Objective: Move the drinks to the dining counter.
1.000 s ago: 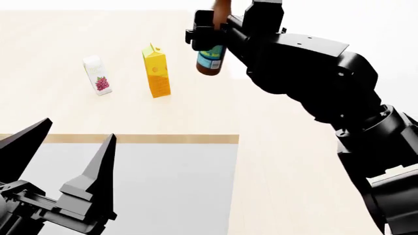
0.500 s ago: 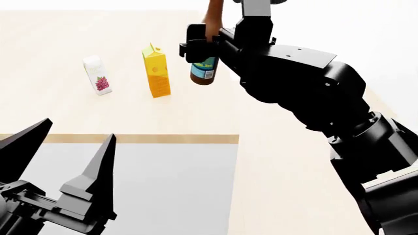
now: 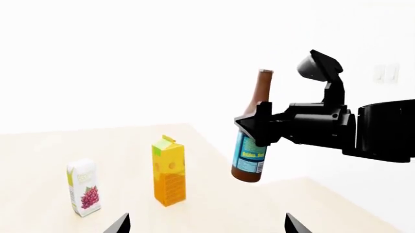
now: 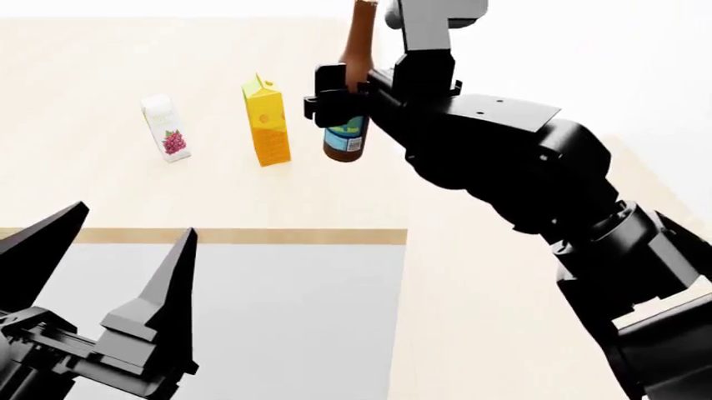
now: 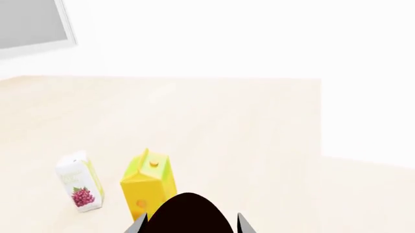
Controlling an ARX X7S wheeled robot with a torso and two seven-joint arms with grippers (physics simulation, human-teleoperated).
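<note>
Cream-beige counter [image 4: 223, 196], wide flat top, thin darker wood band along the near edge, plain grey side below; two drinks standing on it, a third held above it

Item, far left: left gripper [image 4: 106, 267], black, low in the head view in front of the counter's grey side; fingers spread wide, nothing between them

Item: small carton [image 4: 165, 127], white with a pink-red berry picture, upright on the counter top, well back from the wood band

Item: juice carton [image 4: 266, 121], yellow-orange, gable top, taller than the white one, upright just to its right, the two apart

Item: bottle [image 4: 348, 100], tall brown glass with a blue label, just right of the juice carton and not touching it; the left wrist view shows its base clear of the counter surface and the bottle tilted slightly

Item: right gripper [image 4: 333, 92], black, closed around the bottle's upper body above the label, neck rising free above the fingers; arm reaching in from the right

Right wrist view: both cartons seen from above on the counter, a dark rounded shape at the edge
</note>
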